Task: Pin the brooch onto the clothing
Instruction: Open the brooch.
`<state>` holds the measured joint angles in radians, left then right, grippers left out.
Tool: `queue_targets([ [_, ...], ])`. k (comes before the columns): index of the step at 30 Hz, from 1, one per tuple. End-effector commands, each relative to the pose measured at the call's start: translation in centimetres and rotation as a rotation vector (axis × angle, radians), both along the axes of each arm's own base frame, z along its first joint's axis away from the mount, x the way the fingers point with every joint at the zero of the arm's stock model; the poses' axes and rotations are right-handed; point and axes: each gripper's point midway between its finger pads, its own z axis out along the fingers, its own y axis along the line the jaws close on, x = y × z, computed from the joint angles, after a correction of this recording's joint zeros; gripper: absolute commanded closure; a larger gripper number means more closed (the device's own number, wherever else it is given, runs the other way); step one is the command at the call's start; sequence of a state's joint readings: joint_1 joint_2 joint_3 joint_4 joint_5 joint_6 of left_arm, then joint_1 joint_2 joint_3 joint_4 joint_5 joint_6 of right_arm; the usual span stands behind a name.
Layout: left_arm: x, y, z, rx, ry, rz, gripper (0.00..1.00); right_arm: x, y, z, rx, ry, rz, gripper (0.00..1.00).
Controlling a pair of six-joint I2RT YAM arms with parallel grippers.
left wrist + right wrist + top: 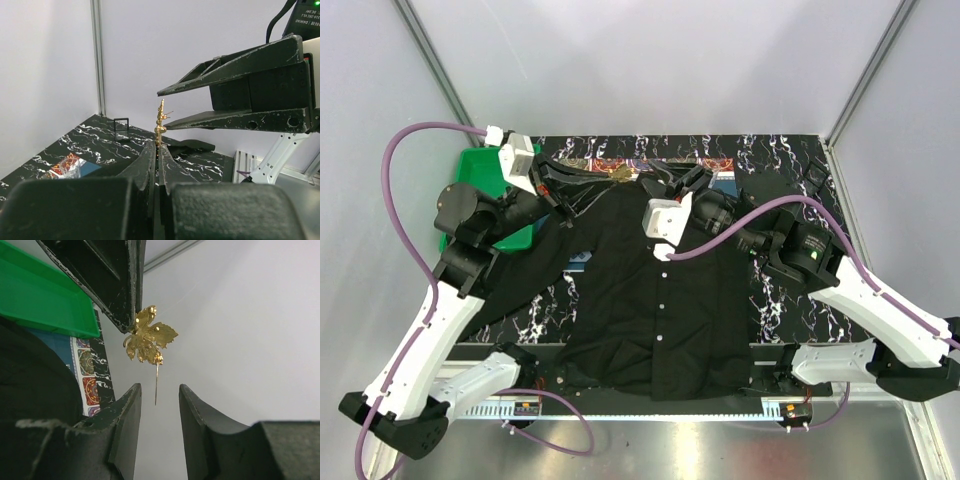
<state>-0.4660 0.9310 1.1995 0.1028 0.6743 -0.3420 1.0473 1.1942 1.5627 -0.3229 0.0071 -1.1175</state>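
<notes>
Between left fingers (146,161), brooch (160,124).

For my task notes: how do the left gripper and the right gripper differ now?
The left gripper is shut on the brooch; the right gripper stands open, holding nothing. The left gripper clamps the leaf's edge; the right gripper sits beside its jutting pin. Both are black.
</notes>
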Motion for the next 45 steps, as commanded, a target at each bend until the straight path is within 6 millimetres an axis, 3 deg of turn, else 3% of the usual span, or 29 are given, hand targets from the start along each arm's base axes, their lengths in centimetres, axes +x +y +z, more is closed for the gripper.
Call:
queue_targets([
  [1,-0.1,0.2,0.5,-0.034,0.016,0.005,1.00,-0.1,-0.6,2.7,0.071,-0.029,-0.013,0.58],
  [15,-0.4,0.0,0.8,-0.042,0.023,-0.017,1.00,0.2,0.4,1.8,0.019,-0.051,0.001,0.72],
  [20,-0.4,0.0,0.6,-0.037,0.026,-0.018,1.00,0.4,0.4,2.3,0.037,-0.053,-0.008,1.00],
  [23,-0.7,-0.3,0.4,-0.025,0.027,-0.045,1.00,0.5,0.5,2.3,0.046,-0.046,-0.012,1.00],
  [27,-0.5,-0.2,-0.1,-0.025,0.060,-0.039,0.59,0.4,0.3,2.5,0.069,-0.020,-0.017,1.00],
  [32,-0.9,-0.2,0.2,-0.048,0.065,-0.056,0.34,0.3,0.3,2.2,0.078,0.003,-0.009,1.00],
  [37,-1.2,-0.5,0.8,-0.082,0.099,-0.120,0.27,-0.3,0.1,1.9,0.080,0.014,0.011,1.00],
  [42,-2.2,-1.3,0.9,-0.091,0.132,-0.228,0.41,-0.9,0.4,1.9,0.082,0.021,0.054,1.00],
  [45,-2.0,-1.5,0.8,-0.087,0.147,-0.246,0.42,-1.3,0.6,1.7,0.081,0.030,0.074,1.00],
])
